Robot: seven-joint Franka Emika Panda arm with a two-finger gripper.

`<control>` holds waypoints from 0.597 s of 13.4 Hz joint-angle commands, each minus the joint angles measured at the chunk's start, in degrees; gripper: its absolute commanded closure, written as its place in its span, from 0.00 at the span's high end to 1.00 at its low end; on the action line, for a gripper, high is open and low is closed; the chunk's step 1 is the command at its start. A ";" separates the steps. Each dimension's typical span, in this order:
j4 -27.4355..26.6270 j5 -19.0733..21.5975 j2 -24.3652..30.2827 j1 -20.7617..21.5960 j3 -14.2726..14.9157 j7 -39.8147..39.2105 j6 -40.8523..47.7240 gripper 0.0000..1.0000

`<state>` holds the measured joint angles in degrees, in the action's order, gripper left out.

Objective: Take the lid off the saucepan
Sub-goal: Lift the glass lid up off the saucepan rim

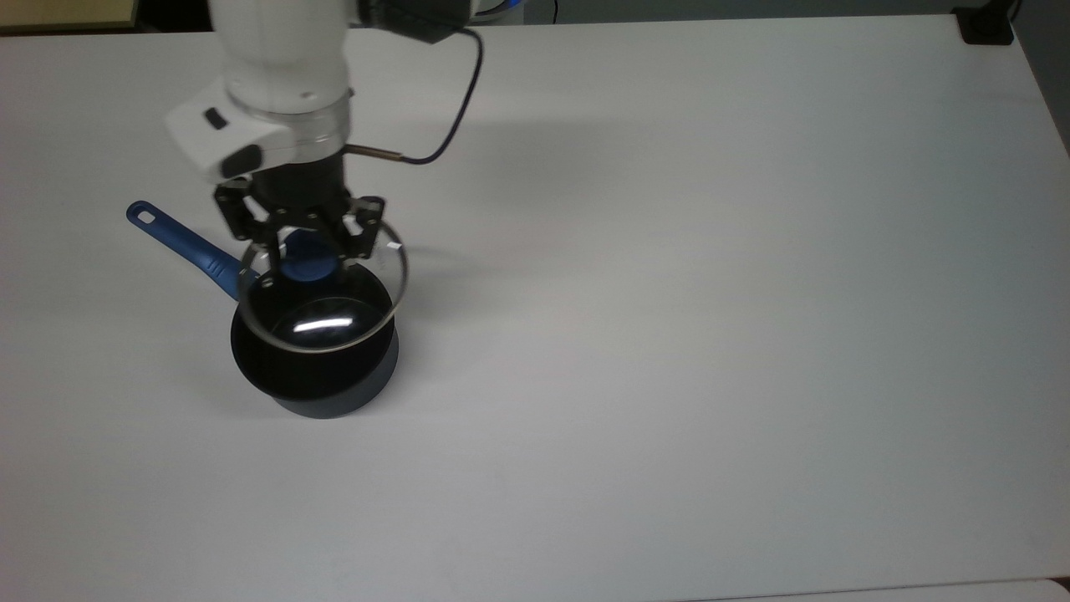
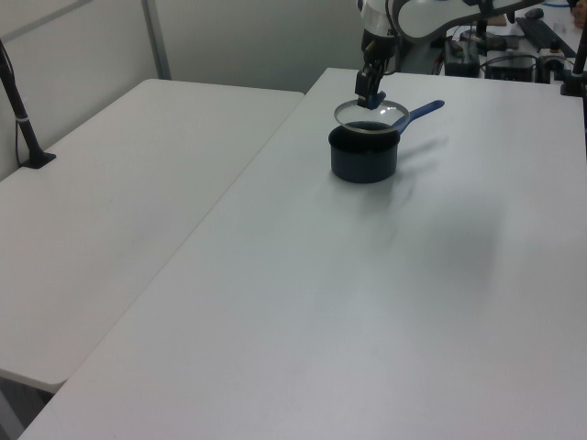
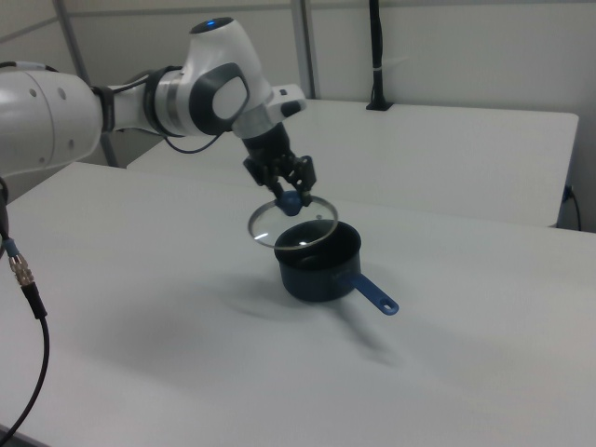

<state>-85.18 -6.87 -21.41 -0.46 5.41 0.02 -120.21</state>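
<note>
The dark navy saucepan (image 1: pixel 334 393) (image 2: pixel 363 160) (image 3: pixel 321 275) stands on the white table, its long blue handle (image 1: pixel 180 241) (image 2: pixel 422 112) (image 3: pixel 374 296) pointing to the top view's upper left. The clear glass lid (image 1: pixel 334 313) (image 2: pixel 371 115) (image 3: pixel 279 228) hangs in the air above the pan, clear of its rim and shifted slightly toward the handle side. My gripper (image 1: pixel 305 251) (image 2: pixel 371 94) (image 3: pixel 291 197) is shut on the lid's blue knob (image 1: pixel 308 257) from above.
The white table (image 1: pixel 710 293) stretches wide and bare to the top view's right. A second white table (image 2: pixel 119 202) stands beside it in the left view. A black post base (image 1: pixel 986 25) sits at the top view's far right corner.
</note>
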 commanded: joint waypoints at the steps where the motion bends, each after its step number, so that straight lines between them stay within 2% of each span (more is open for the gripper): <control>1: -5.87 0.37 4.44 2.92 -0.22 -0.37 1.47 0.31; 4: -9.55 0.37 5.49 3.45 -2.15 -0.37 1.56 0.32; 8: -17.55 0.28 11.21 3.89 -4.17 -0.46 1.20 0.32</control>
<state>-95.75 -6.86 -16.44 2.63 1.95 0.03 -119.44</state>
